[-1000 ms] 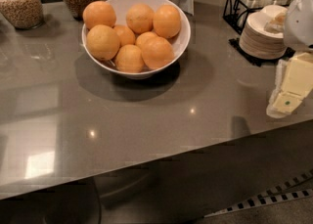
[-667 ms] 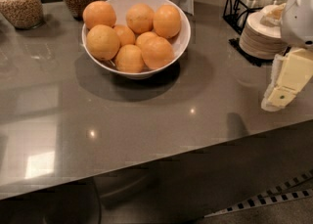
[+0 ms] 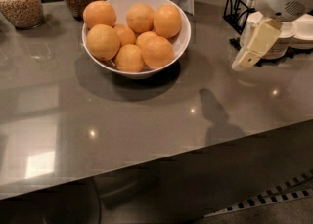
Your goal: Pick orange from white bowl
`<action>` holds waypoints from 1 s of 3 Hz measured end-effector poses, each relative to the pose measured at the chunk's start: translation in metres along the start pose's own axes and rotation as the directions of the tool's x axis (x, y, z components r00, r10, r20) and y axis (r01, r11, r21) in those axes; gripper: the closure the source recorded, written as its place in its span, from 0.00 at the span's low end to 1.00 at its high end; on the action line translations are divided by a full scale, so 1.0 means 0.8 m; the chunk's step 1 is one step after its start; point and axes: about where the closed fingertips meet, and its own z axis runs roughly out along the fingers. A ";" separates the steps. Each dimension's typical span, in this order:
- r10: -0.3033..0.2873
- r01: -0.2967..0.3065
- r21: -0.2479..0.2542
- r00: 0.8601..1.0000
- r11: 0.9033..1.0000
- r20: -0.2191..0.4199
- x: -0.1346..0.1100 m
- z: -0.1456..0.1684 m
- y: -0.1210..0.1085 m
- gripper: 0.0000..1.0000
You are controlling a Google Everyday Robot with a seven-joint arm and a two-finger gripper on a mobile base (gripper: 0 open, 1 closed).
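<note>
Gripper (image 3: 248, 56) in approach toward the white bowl (image 3: 183, 38); nothing picked yet.

Compared with a second ago, the gripper has risen and shifted left over the bench (image 3: 146, 125). It now shows in front of the stack of small dishes (image 3: 288, 34), and its shadow (image 3: 215, 113) has slid left with it. Bowl and fruit have not moved. The gripper hangs well right of the bowl, touching nothing; it is spread wide open. The oranges lie heaped in the bowl, and the likeliest orange (image 3: 167, 21) sits at the right rim. Judgement: reach under way, grasp not yet begun.
</note>
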 end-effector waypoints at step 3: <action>-0.133 0.127 0.061 0.987 0.990 0.096 -0.034 0.037 -0.087 0.00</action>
